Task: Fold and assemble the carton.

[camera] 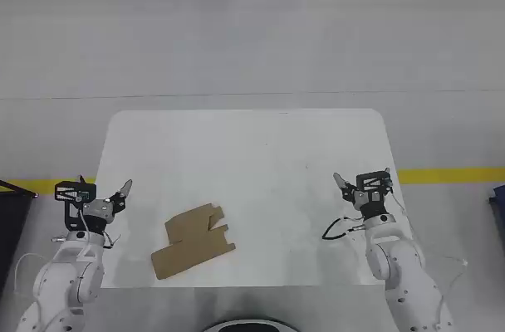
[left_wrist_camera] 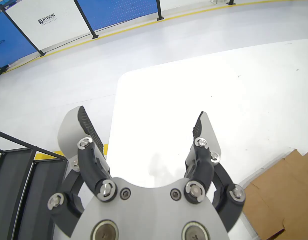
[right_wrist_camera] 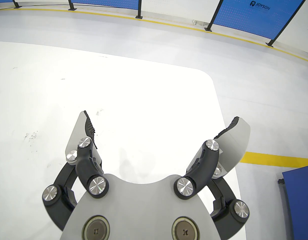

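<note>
Lying flattened on the table [camera: 261, 158] is the carton [camera: 194, 241]; left gripper [left_wrist_camera: 141, 111] and right gripper [right_wrist_camera: 160, 115] both released.

Matt brown cardboard carton [camera: 192, 241], smooth glossy white table [camera: 319, 149], ribbed rubber pads [left_wrist_camera: 90, 128]

Lab hall with partition panels [left_wrist_camera: 114, 1], yellow-lined floor [left_wrist_camera: 168, 43].

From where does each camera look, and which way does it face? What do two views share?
Top view: above the arms, looking down at the table; left pincer and right pincer show.
Left wrist view: on the left wrist, facing across the table; its open pincer shows.
Right wrist view: on the right wrist, facing across the table; its open pincer shows.
Shared: the flat carton lies in the top and left wrist views.
</note>
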### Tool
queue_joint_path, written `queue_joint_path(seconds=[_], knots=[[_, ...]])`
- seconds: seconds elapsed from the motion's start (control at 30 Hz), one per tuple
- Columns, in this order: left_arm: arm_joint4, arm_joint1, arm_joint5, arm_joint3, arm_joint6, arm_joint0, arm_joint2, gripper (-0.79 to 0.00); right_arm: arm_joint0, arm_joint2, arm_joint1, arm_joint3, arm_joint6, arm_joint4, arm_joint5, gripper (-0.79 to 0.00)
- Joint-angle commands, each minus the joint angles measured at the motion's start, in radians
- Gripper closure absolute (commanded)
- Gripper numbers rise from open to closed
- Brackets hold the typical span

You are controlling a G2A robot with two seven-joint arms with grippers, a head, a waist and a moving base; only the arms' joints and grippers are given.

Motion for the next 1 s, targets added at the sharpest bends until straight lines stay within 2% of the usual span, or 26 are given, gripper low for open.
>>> queue_joint_path(seconds=[0.0,0.17,0.27,0.4,0.47,0.7,0.77,0.97], knots=[[0.000,0.000,0.000,0.000,0.000,0.000,0.000,-0.784,0.000,0.000,0.000,0.000,0.000,0.000,0.000,-0.784],[0.006,0.000,-0.001,0.000,0.001,0.000,0.001,-0.785,0.000,0.000,0.000,0.000,0.000,0.000,0.000,-0.785],[0.127,0.000,0.021,-0.015,0.021,0.005,0.037,-0.785,0.000,0.000,0.000,0.000,0.000,0.000,0.000,-0.785],[0.180,0.002,-0.111,-0.018,-0.027,-0.001,0.104,-0.785,0.000,0.000,0.000,0.000,0.000,0.000,0.000,-0.785],[0.162,0.001,-0.110,-0.016,-0.071,-0.012,0.099,-0.785,0.000,0.000,0.000,0.000,0.000,0.000,0.000,-0.785],[0.161,0.001,-0.112,-0.015,-0.070,-0.012,0.099,-0.785,0.000,0.000,0.000,0.000,0.000,0.000,0.000,-0.785],[0.175,0.001,-0.144,0.004,-0.074,-0.029,0.117,-0.785,0.000,0.000,0.000,0.000,0.000,0.000,0.000,-0.785],[0.451,0.000,-0.187,0.068,-0.124,-0.125,0.246,-0.785,0.000,0.000,0.000,0.000,0.000,0.000,0.000,-0.785]])
